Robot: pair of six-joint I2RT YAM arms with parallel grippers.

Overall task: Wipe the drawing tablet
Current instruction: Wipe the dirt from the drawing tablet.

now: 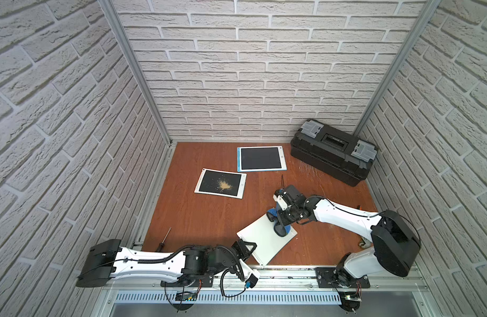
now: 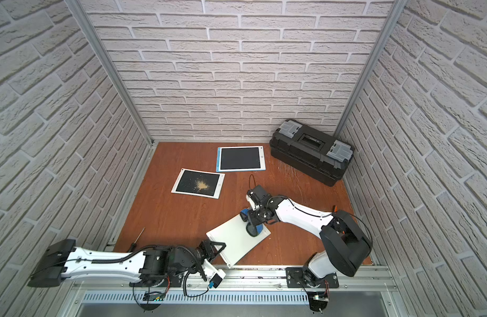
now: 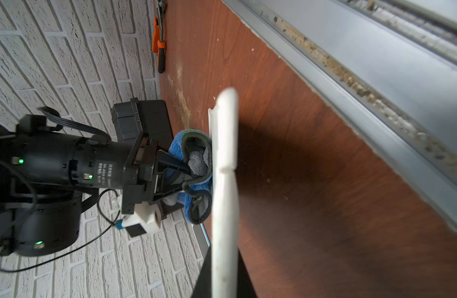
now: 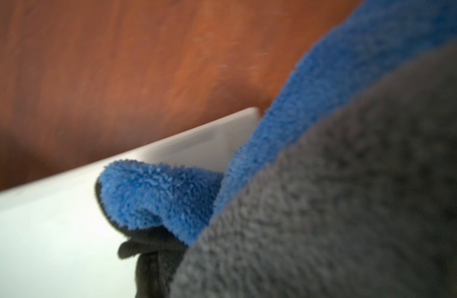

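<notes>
A white drawing tablet (image 1: 260,243) (image 2: 232,243) is held off the table near the front edge, white face up. Its screen does not show. My left gripper (image 1: 249,249) (image 2: 219,248) is shut on its near edge. In the left wrist view the tablet (image 3: 225,180) stands edge-on between my left gripper's (image 3: 224,281) dark fingers. My right gripper (image 1: 278,222) (image 2: 249,218) (image 3: 181,178) is shut on a blue and grey cloth (image 1: 282,231) (image 2: 254,230) (image 3: 194,154) pressed on the tablet's far end. The cloth (image 4: 325,180) fills the right wrist view over the tablet (image 4: 54,232).
A second tablet (image 1: 220,183) with a patch of yellow dust lies at middle left. A blue-edged tablet (image 1: 261,158) lies behind it. A black toolbox (image 1: 333,152) stands at the back right. A screwdriver (image 1: 164,238) lies front left, orange pliers (image 3: 159,43) by the right wall.
</notes>
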